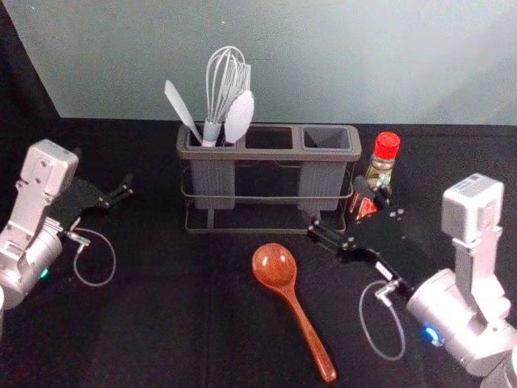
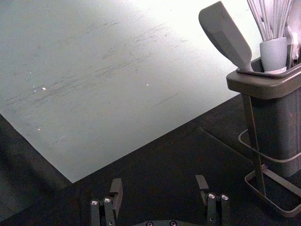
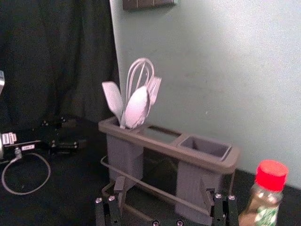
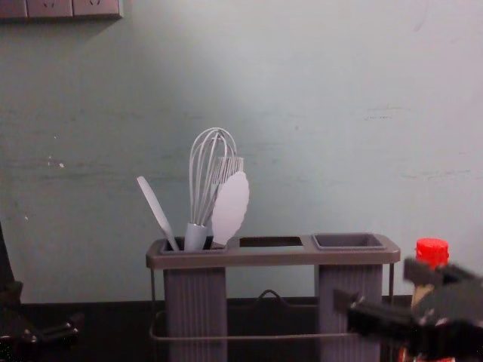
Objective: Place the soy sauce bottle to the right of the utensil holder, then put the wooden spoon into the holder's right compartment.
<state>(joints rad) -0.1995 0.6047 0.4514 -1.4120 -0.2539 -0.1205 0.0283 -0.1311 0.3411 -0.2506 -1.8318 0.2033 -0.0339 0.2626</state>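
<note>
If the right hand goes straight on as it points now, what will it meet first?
The right hand would probably meet the utensil holder, near its right compartment; whether the wire rail or the compartment's wall comes first is unclear, as depth is hard to judge.

Soy btl (image 1: 380, 171) just R of holder (image 1: 271, 153); R gripper (image 1: 338, 207) nr btl, L gripper (image 1: 103, 171) well L; spoon (image 1: 275, 265) on tbl (image 1: 161, 323).

A robotics lab, it seems — two silver robot arms (image 1: 452, 311) over a black-clothed table (image 1: 161, 323), a dark curtain (image 3: 56, 56) at its far left corner, and a scuffed wall (image 4: 339, 151) with sockets (image 4: 53, 7) behind.
</note>
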